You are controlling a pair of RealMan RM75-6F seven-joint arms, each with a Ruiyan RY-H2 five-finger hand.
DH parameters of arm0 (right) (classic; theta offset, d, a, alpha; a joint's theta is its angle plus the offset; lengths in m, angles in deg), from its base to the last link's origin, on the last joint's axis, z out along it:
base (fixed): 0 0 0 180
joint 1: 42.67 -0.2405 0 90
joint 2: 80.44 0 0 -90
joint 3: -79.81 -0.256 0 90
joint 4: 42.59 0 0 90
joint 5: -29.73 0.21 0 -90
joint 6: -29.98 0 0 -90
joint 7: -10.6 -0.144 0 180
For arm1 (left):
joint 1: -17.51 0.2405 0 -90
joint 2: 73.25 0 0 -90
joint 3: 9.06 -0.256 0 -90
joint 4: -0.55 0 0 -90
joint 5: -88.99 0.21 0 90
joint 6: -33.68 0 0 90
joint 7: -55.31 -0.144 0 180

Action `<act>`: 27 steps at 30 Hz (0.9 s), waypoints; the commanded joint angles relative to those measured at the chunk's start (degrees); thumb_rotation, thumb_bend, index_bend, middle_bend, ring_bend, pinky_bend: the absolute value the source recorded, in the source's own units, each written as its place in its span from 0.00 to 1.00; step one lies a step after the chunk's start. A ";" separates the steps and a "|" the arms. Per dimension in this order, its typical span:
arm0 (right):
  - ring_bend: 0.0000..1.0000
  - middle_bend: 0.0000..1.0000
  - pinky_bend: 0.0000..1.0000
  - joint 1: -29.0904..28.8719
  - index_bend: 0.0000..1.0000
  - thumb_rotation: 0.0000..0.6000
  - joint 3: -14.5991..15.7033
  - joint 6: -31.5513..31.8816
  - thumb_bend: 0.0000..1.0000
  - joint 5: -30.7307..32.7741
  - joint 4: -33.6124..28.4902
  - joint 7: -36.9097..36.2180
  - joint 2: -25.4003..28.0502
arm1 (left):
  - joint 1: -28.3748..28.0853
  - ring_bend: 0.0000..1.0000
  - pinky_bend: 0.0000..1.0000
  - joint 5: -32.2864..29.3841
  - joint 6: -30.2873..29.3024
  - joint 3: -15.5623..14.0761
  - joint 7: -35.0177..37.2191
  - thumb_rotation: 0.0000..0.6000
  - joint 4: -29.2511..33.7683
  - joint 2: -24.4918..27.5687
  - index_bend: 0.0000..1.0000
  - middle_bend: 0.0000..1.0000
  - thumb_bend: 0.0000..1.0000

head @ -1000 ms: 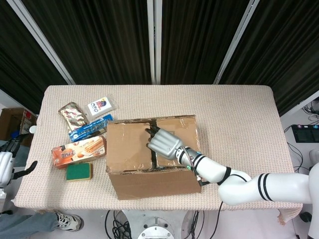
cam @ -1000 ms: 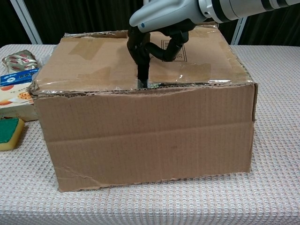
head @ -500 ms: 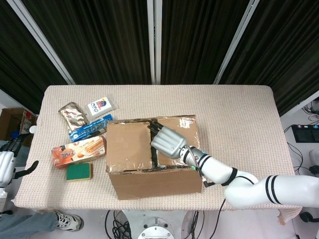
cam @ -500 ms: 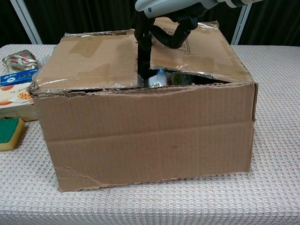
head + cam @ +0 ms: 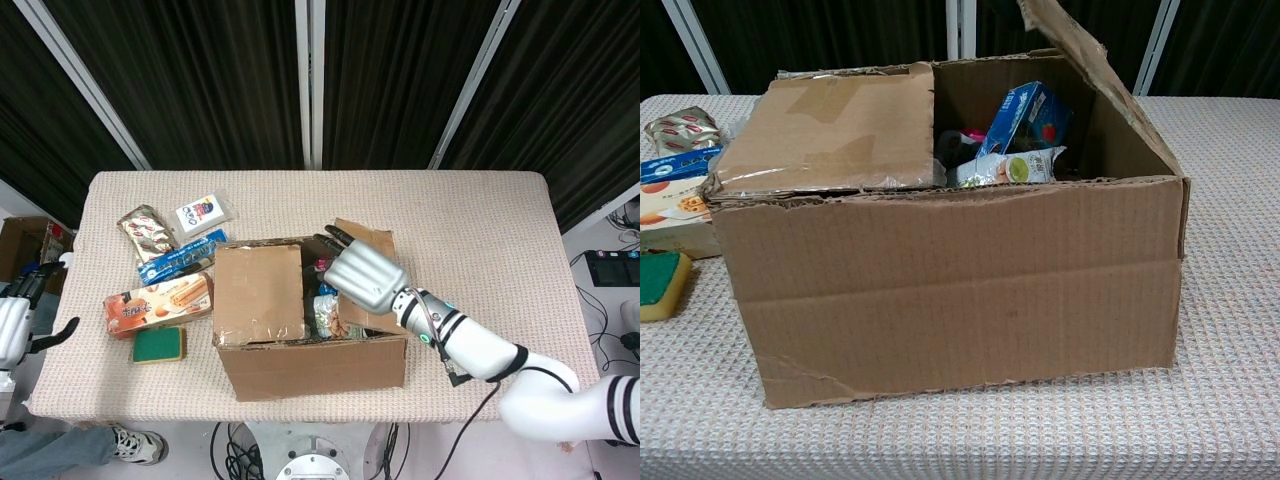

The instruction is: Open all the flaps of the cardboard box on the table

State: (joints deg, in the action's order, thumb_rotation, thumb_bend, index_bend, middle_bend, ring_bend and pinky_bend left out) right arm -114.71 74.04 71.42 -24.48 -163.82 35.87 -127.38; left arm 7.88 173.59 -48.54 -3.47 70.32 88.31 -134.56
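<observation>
The cardboard box [image 5: 310, 362] [image 5: 950, 290] stands in the middle of the table. Its left flap [image 5: 258, 290] [image 5: 830, 125] lies flat and closed. Its right flap [image 5: 368, 243] [image 5: 1080, 50] is lifted and tilts up, still leaning inward. My right hand [image 5: 365, 278] is over the box's open right half, fingers spread, touching the underside of the raised flap; the chest view does not show it. Inside the box are a blue carton [image 5: 1025, 115] and a pale packet [image 5: 1005, 168]. My left hand [image 5: 15, 325] hangs open off the table's left edge.
Left of the box lie a green sponge [image 5: 158, 345] [image 5: 660, 280], a wafer box [image 5: 158, 302], a blue packet [image 5: 180, 257], a white packet [image 5: 203, 214] and a red-patterned packet [image 5: 147, 232]. Black curtains stand behind the table.
My right hand has lifted the right flap from flat to raised, moving up and to the right. The box's contents now show. The left flap and left hand have not moved.
</observation>
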 commanded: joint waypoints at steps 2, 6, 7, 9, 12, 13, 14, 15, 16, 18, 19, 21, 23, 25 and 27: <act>0.00 0.45 0.00 5.56 0.52 1.00 -1.60 0.80 0.89 -7.01 -2.73 -6.65 5.40 | -0.39 0.17 0.28 -0.06 0.35 0.15 -0.79 1.00 0.74 0.08 0.13 0.15 0.25; 0.00 0.44 0.00 10.09 0.52 1.00 -1.94 2.03 0.89 -13.20 -3.59 -11.69 8.88 | -0.79 0.17 0.28 0.05 0.61 0.23 -1.97 1.00 1.75 0.21 0.13 0.15 0.25; 0.00 0.43 0.00 11.63 0.51 1.00 -2.05 2.71 0.89 -15.37 -3.92 -13.54 10.07 | -0.95 0.17 0.28 0.10 0.76 0.23 -2.43 1.00 2.11 0.31 0.13 0.15 0.25; 0.00 0.42 0.00 14.07 0.51 1.00 -2.28 4.23 0.89 -18.76 -4.37 -16.68 11.86 | -1.20 0.17 0.28 0.14 1.02 0.27 -3.02 1.00 2.66 0.44 0.13 0.15 0.25; 0.00 0.40 0.00 18.24 0.50 1.00 -2.39 7.12 0.89 -24.56 -4.80 -22.68 15.27 | -1.67 0.17 0.28 0.17 1.41 0.42 -3.90 1.00 3.60 0.60 0.13 0.15 0.25; 0.00 0.39 0.00 19.79 0.50 1.00 -2.31 8.12 0.88 -26.76 -4.71 -25.06 16.90 | -1.88 0.17 0.28 0.18 1.58 0.48 -4.27 1.00 3.97 0.63 0.13 0.15 0.25; 0.00 0.39 0.00 20.89 0.49 1.00 -2.24 8.86 0.88 -28.35 -4.49 -26.72 18.11 | -2.03 0.17 0.28 0.16 1.72 0.54 -4.54 1.00 4.23 0.63 0.13 0.15 0.25; 0.00 0.38 0.00 21.97 0.49 1.00 -2.14 9.62 0.88 -29.85 -4.18 -28.33 19.25 | -2.18 0.17 0.28 0.15 1.85 0.58 -4.80 1.00 4.47 0.63 0.13 0.15 0.25; 0.00 0.38 0.00 23.37 0.48 1.00 -1.98 10.67 0.88 -31.70 -3.75 -30.50 20.64 | -2.39 0.17 0.28 0.12 2.06 0.63 -5.13 1.00 4.78 0.61 0.13 0.15 0.25; 0.00 0.38 0.00 25.33 0.48 1.00 -1.68 12.05 0.88 -34.13 -3.01 -33.86 22.35 | -2.67 0.17 0.28 0.07 2.35 0.68 -5.57 1.00 5.15 0.54 0.13 0.15 0.25; 0.00 0.38 0.00 26.54 0.47 1.00 -1.40 12.82 0.88 -35.70 -2.39 -36.02 23.25 | -2.86 0.17 0.28 0.02 2.55 0.71 -5.83 1.00 5.36 0.46 0.13 0.15 0.25; 0.00 0.39 0.00 28.09 0.47 1.00 -0.96 13.44 0.88 -37.74 -1.17 -38.58 24.32 | -3.13 0.17 0.28 -0.04 2.86 0.75 -6.18 1.00 5.64 0.35 0.13 0.15 0.25; 0.00 0.40 0.00 29.50 0.45 1.00 -0.59 13.56 0.88 -39.19 0.11 -40.71 25.31 | -3.40 0.17 0.28 -0.05 3.07 0.79 -6.56 1.00 5.89 0.21 0.13 0.15 0.25; 0.00 0.41 0.00 30.62 0.44 1.00 -0.45 13.60 0.88 -40.03 1.10 -42.93 25.96 | -3.61 0.17 0.28 -0.02 3.15 0.86 -6.82 1.00 6.14 0.13 0.13 0.15 0.25; 0.00 0.41 0.00 31.47 0.43 1.00 -0.44 13.85 0.87 -40.76 1.88 -44.80 26.29 | -3.70 0.17 0.28 -0.02 3.17 0.85 -6.93 1.00 6.26 0.10 0.13 0.15 0.25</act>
State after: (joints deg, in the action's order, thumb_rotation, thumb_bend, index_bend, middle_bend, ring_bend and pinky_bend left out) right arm -84.36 73.35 84.76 -64.19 -162.99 -7.43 -101.86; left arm 4.18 173.57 -45.37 -2.62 63.39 94.57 -134.45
